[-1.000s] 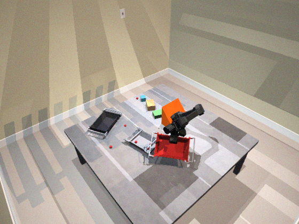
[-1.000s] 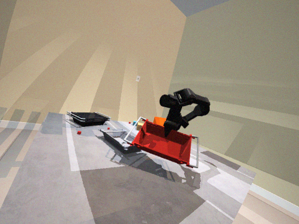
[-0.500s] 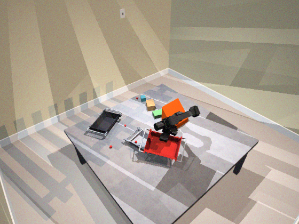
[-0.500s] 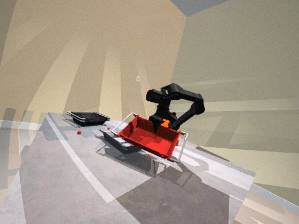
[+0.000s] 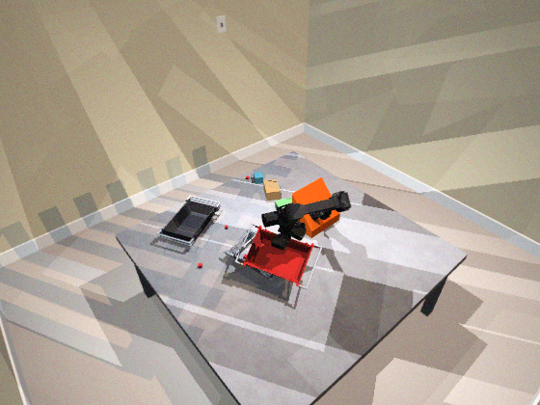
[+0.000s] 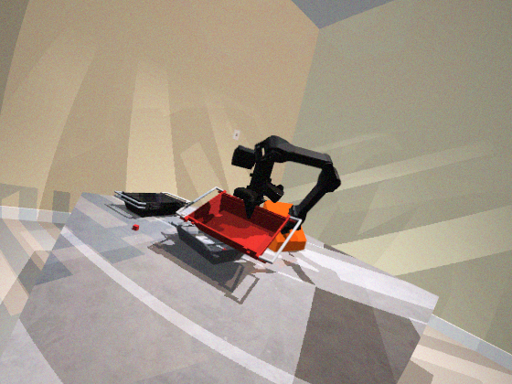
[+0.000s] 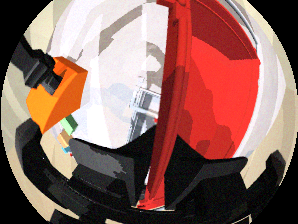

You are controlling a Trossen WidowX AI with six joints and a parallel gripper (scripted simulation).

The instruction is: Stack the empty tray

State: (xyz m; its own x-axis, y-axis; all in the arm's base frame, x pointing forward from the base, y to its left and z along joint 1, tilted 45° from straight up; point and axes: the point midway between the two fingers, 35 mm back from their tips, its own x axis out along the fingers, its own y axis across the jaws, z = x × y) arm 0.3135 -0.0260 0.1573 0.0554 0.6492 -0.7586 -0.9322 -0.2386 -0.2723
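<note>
The tool (image 5: 280, 241) (image 6: 250, 214) (image 7: 161, 129) is gripping one wall of the red tray (image 5: 282, 260) (image 6: 240, 230) (image 7: 215, 95), which is hanging below it, above the grey tray (image 5: 238, 247) (image 6: 204, 242) (image 7: 141, 114).

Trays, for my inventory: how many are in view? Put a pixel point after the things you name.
3: the red tray (image 5: 282, 262) (image 6: 233, 225) (image 7: 220, 100), held up in the fingers (image 5: 279, 242) (image 6: 249, 208); the grey tray (image 5: 240, 245) (image 6: 203, 245) (image 7: 142, 111), partly hidden beneath it; and the black tray (image 5: 193, 221) (image 6: 153, 201), off to the side on the table (image 5: 270, 323) (image 6: 151, 338).

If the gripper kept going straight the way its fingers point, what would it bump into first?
Probably the floor of the red tray gripped by its wall, though depth is hard to judge.
</note>
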